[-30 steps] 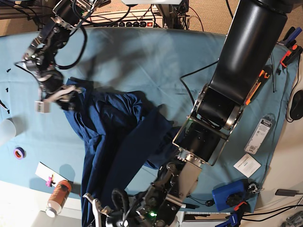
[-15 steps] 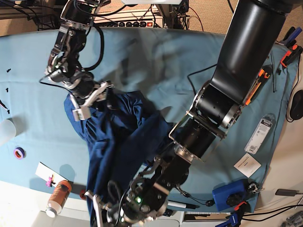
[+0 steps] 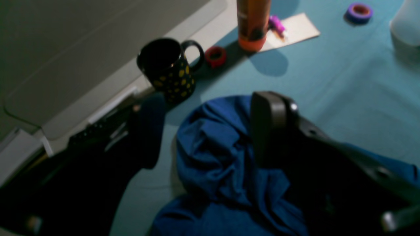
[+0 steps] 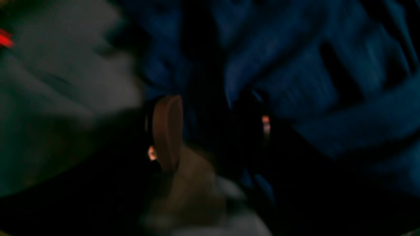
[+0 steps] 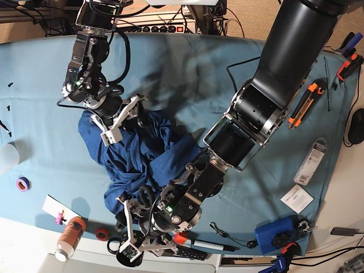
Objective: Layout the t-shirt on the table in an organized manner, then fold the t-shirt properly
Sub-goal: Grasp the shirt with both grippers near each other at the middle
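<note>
Left wrist view: the left end effector [image 3: 203, 131] reaches in from the bottom of the frame with its fingers spread wide apart, one dark finger [image 3: 272, 121] right of centre and the other in shadow at the left. Between and below them lies a bunched mound of the t-shirt [image 3: 213, 164], not pinched by either finger. The teal worktop [image 3: 344, 91] fills the right half. Near the top stand an orange bottle [image 3: 252, 23] on a white card [image 3: 295, 29], with a red tape ring [image 3: 215, 56] and a black mug with yellow dots [image 3: 169, 70] to their left, and a purple tape ring [image 3: 359, 11] at upper right.

Right wrist view: dark and blurred. The right end effector [image 4: 213, 131] shows a brownish finger [image 4: 167, 131] left of centre and a dim one to the right, standing apart, with navy cloth in the gap and filling the upper right. Whether the cloth is gripped cannot be told.

Base view: the t-shirt lies crumpled left of centre on the worktop. The right end effector [image 5: 122, 122] is above its upper part at upper left. The left end effector [image 5: 133, 239] is low at bottom centre, at the shirt's lower end, jaws apart.
</note>
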You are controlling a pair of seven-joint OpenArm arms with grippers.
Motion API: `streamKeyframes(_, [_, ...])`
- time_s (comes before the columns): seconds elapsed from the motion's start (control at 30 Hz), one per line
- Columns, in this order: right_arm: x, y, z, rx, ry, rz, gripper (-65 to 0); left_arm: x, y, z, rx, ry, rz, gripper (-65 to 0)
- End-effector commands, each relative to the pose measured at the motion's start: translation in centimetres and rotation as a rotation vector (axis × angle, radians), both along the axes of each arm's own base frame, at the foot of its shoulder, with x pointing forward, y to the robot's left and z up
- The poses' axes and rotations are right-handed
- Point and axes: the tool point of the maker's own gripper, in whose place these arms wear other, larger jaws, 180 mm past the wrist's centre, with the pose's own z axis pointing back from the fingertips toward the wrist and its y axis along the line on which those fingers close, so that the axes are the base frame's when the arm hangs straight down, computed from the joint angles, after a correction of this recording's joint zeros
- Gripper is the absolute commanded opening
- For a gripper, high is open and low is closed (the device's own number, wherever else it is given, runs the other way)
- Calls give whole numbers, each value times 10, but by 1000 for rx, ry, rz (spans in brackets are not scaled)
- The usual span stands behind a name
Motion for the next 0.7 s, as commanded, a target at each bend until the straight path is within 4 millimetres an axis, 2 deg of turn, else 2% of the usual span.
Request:
streamKeyframes(0.0, [11,-10,13,-31,-55,-14,-359,1,-15,34,-41,-60,-24,-246])
streamKeyframes(0.17, [18,-48,16,-123,-70,-92,-359,-1,-14,27,-23,-36,-20,-246])
streamKeyframes(0.33, [18,-58,18,-154,-72,-91,-359,-4,-14,20,-32,6,-22,-246])
streamKeyframes(0.47, [9,-64,8,-195,-4,-89,-369,-13,-17,4,-34,47,-44,-246])
streamKeyframes(0.5, [5,-66,4,-206,26,-87,-414,-16,-18,-3,-33,62,-51,-246])
streamKeyframes(0.57, [-2,-68,-2,-226,78,-84,-585,-26,-20,-23,-33,100,-66,-246])
streamKeyframes(0.6, [-4,-69,-4,-229,88,-84,-650,-31,-20,-33,-34,122,-66,-247])
streamKeyframes(0.67, [-7,-67,-6,-221,94,-82,-650,-41,-20,-53,-37,162,-67,-247])
